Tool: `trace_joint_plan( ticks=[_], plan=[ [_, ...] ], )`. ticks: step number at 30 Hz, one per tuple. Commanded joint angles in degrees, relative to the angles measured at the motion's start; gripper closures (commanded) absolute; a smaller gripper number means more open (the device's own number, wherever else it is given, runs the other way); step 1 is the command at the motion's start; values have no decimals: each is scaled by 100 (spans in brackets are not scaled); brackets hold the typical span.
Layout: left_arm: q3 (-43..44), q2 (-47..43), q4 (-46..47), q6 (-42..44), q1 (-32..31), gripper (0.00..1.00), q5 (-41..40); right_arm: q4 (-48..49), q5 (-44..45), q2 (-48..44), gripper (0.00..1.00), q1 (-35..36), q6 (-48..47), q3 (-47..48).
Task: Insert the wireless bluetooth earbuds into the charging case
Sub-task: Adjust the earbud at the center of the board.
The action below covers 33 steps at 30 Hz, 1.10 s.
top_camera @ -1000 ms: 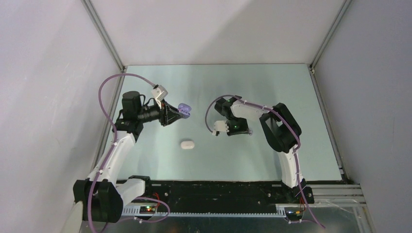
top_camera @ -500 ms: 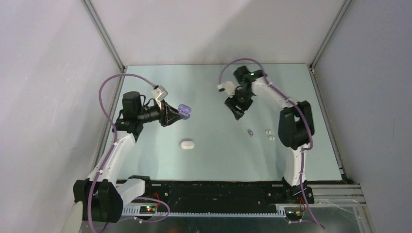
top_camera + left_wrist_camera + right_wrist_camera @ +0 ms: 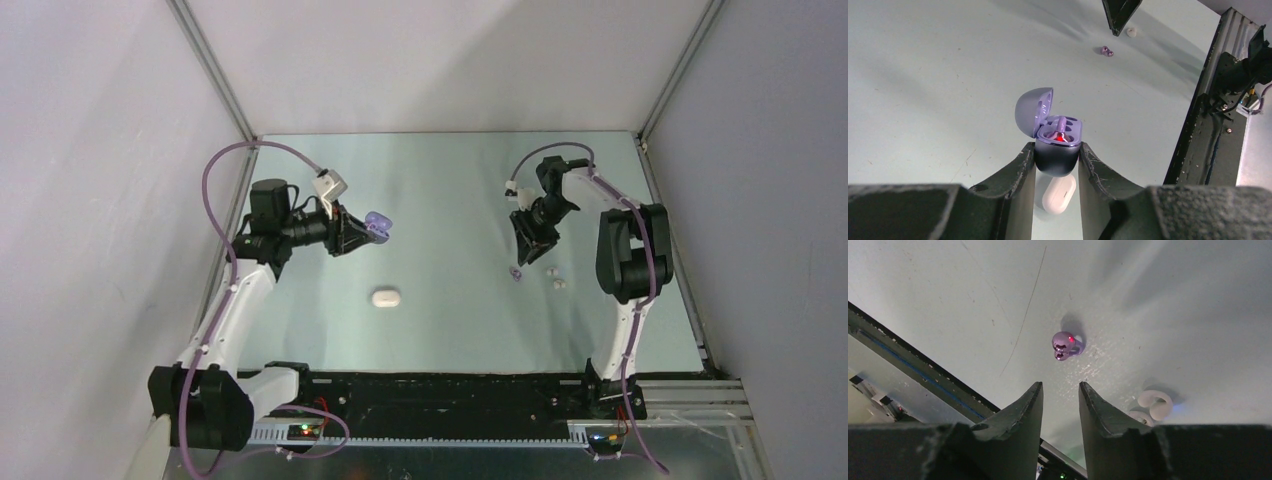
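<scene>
Purple shiny rounded earbud, just ahead of our parted, empty right end effector: light, slippery, we judge; pinch its bulb. Left end effector grips the open purple case.

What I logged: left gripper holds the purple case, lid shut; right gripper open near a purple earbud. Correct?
The lid is wrong: the left wrist view shows the purple case in the left gripper with its lid open. The right gripper is open near a purple earbud.
</scene>
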Motion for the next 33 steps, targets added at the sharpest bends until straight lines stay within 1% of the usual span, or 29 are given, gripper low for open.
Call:
trace_joint_plan(
  ticks=[1,4,17,26,30,33],
  plan=[
    [302,24,-270,333,43,100,-45,92,80,199,65,71,-39,0],
    [301,37,-266,329,43,100,-51,133,260,334,68,127,-78,13],
    [298,-58,-407,414,46,100,-147,340,720,798,73,318,-88,159],
    [220,-130,-327,410,43,100,-150,479,929,811,73,772,54,187],
    [110,-191,-237,367,48,100,-140,552,1100,737,71,949,135,109],
    [2,-239,-85,265,43,100,-140,587,1200,720,72,1073,164,5]
  ],
)
